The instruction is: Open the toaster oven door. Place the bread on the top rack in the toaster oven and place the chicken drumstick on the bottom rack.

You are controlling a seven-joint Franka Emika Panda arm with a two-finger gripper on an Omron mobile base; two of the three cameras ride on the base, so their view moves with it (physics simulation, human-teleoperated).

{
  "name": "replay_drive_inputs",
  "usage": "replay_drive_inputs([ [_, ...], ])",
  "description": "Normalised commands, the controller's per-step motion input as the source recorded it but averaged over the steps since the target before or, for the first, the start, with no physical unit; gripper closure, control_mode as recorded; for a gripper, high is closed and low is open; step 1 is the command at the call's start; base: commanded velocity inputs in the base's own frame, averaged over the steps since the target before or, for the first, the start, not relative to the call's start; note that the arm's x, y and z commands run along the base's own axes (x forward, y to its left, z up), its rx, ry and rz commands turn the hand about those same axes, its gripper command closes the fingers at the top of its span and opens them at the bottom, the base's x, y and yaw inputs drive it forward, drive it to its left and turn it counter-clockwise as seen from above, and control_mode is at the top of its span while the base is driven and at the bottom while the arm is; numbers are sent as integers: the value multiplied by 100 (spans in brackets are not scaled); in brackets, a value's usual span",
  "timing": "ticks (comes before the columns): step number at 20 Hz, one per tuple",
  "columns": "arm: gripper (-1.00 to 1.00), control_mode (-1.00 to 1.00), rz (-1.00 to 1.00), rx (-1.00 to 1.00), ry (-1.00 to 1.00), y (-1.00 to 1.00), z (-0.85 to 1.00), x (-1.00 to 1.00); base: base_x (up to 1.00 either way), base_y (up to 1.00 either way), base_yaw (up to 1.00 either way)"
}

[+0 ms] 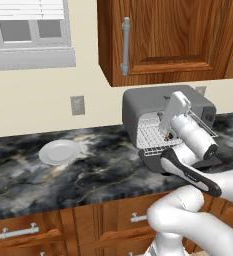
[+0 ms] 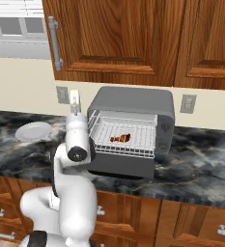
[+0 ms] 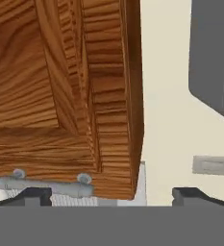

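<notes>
Closest to me, the white arm rises over the dark marbled surface (image 2: 191, 164), its gripper (image 3: 111, 196) pointed forward with the jaws released, spread wide and grasping nothing. The hand sits just to the left of the toaster oven (image 2: 133, 103), raised beside its upper front corner.

Below and beyond the arm, the toaster oven door (image 2: 123, 166) is folded down flat, lying open in front of the oven's mouth. Inside the pale cavity the bottom rack (image 2: 126, 147) is slid partly outward over the door, and the chicken drumstick (image 2: 120, 139) lies on it, near its middle. The top rack (image 2: 123, 120) sits above it, with nothing on it that I can make out.

Off to the left on the surface, well apart from the oven, a white round plate (image 1: 59, 151) lies bare.

Behind all this, wooden wall cabinets (image 2: 114, 38) hang over the oven, one with a grey bar handle (image 2: 53, 43), and wall outlets (image 2: 188, 103) flank the oven.
</notes>
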Motion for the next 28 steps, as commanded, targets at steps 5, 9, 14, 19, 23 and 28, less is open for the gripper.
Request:
replay_drive_inputs([
  [5,-100,-100,0,6,84,-45,68,-27,0,0,0],
  [9,-100,-100,-3,-9,86,-65,22,-39,0,0,0],
  [14,-100,-100,-2,-36,78,-36,-48,-39,0,0,0],
  [19,-100,-100,0,-24,17,35,-79,-4,0,0,0],
  [23,-100,-100,0,1,0,5,-73,-49,0,0,0],
  [28,-100,-100,1,0,0,21,-60,-62,0,0,0],
])
